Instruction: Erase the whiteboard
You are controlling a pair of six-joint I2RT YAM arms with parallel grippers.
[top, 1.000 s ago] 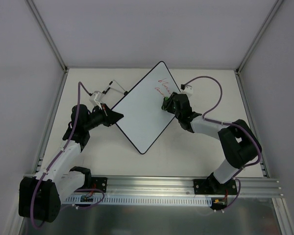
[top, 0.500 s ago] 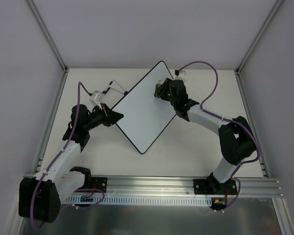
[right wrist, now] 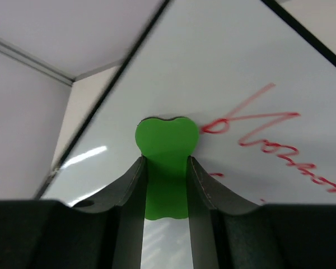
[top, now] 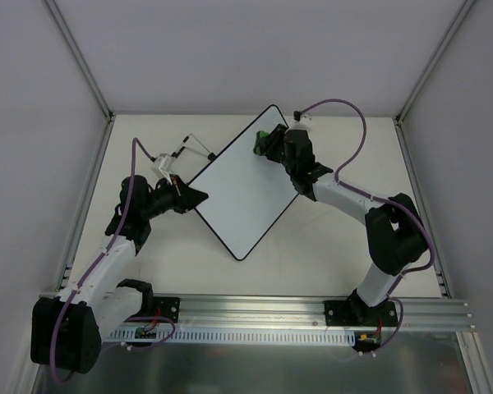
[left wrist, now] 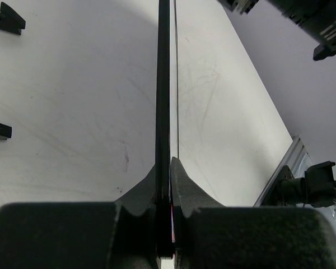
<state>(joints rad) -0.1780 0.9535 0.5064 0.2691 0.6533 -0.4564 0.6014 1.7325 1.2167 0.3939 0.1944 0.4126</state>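
Plain white walls (top: pixel 255 49) box in a white tabletop (top: pixel 329 238), with an aluminium rail (top: pixel 296 305) along the near edge. Starting on the left, the left gripper (top: pixel 191 197) is clamped right down on the whiteboard (top: pixel 240 193), pinching its left corner. From the left wrist cam the black rim (left wrist: pixel 163 84) runs edge-on straight up between the two fingers (left wrist: pixel 143 188), with no gap to speak of. Just behind that arm, some small white-and-black bits (top: pixel 171 154) lie on the table, apart from the board. The board itself sits mid-table, turned like a diamond, one corner pointing at the back wall. Over at that far corner is the right gripper (top: pixel 267 141), jaws only a little way apart and squeezing a green eraser (right wrist: pixel 167 140), whose tip is against the board surface. Red handwriting (right wrist: pixel 257 131) sits right up against the eraser's right side in the wrist view. From above, the gripper covers it.
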